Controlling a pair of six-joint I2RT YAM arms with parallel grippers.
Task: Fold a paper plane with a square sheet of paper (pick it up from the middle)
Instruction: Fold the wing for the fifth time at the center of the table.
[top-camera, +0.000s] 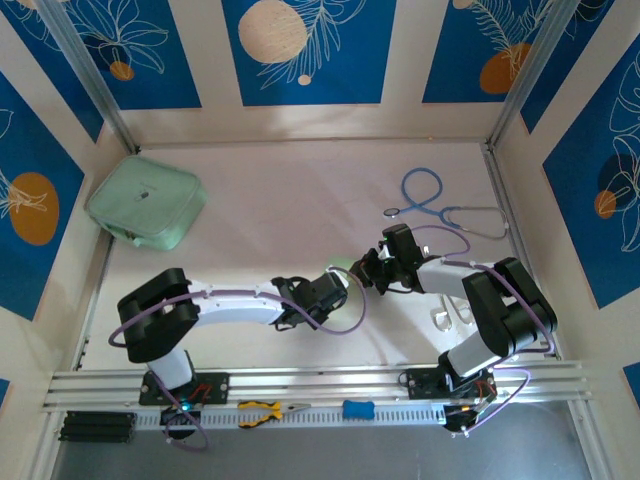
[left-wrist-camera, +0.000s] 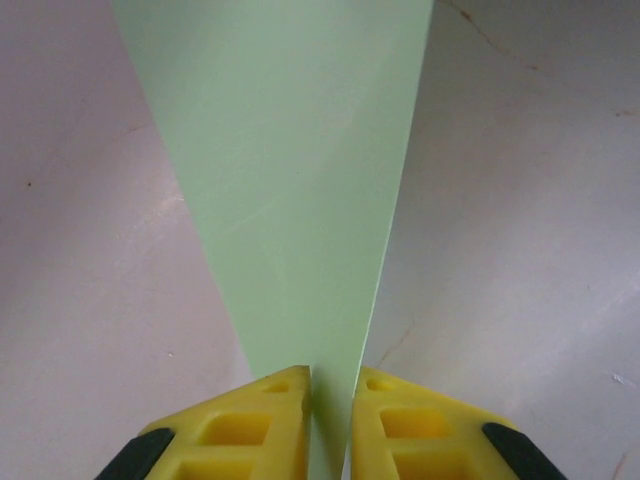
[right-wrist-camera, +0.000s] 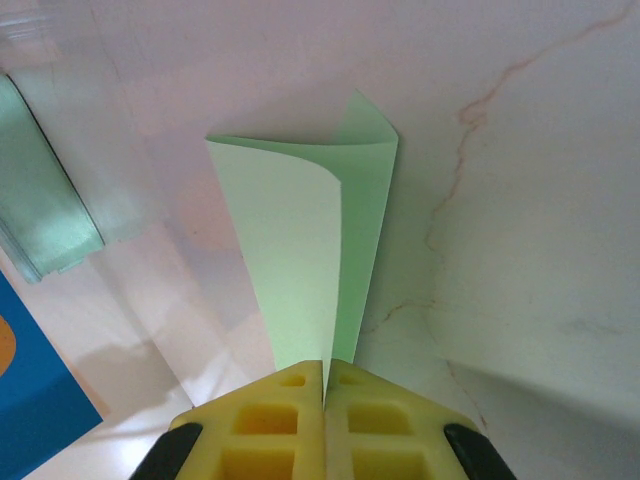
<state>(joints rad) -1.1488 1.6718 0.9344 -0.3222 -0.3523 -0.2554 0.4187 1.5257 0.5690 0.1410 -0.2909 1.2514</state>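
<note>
**Status: first fold only, no plane formed**

The sheet (right-wrist-camera: 300, 240) is held above the desk (right-wrist-camera: 530, 260), bent double lengthwise, extending ahead of both hands. Right hand (right-wrist-camera: 325, 385) is clamped on it. Left hand (left-wrist-camera: 330, 400) straddles it, fingers slightly apart; grip unconfirmed. Nose and wing folds are not yet made.

one paper sheet (right-wrist-camera: 320, 250), one pouch (top-camera: 146, 203), one stethoscope (top-camera: 440, 208), one pliers (top-camera: 262, 410)

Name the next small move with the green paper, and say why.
Probably close the left claw fully on the green paper: its fingers stand slightly apart with the sheet between them, while the right claw is pinched shut on the folded sheet.
</note>
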